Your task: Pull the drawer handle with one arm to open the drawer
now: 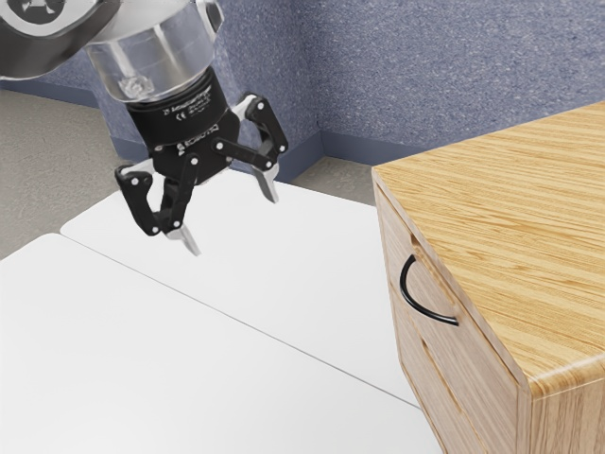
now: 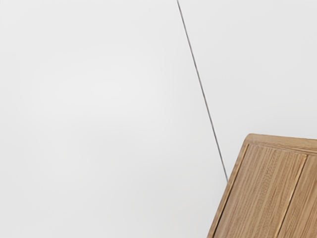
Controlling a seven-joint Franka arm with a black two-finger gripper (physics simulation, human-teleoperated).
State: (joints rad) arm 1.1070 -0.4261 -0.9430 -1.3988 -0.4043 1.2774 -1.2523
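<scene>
A light wooden cabinet (image 1: 515, 246) stands on the white table at the exterior view's right. Its upper drawer front (image 1: 416, 270) looks flush with the cabinet face and carries a black curved handle (image 1: 414, 293). My black gripper (image 1: 230, 216) hangs open above the table, well off to the exterior view's left of the handle, with nothing between its fingers. In the wrist view a corner of the cabinet's wooden top (image 2: 270, 193) lies off to one side of my hand, over the white table.
The white table (image 1: 142, 350) has a thin seam (image 1: 246, 326) running across it; the same seam (image 2: 203, 94) appears in the wrist view. Grey floor and a blue wall lie behind. A lower drawer front (image 1: 430, 388) sits under the upper one.
</scene>
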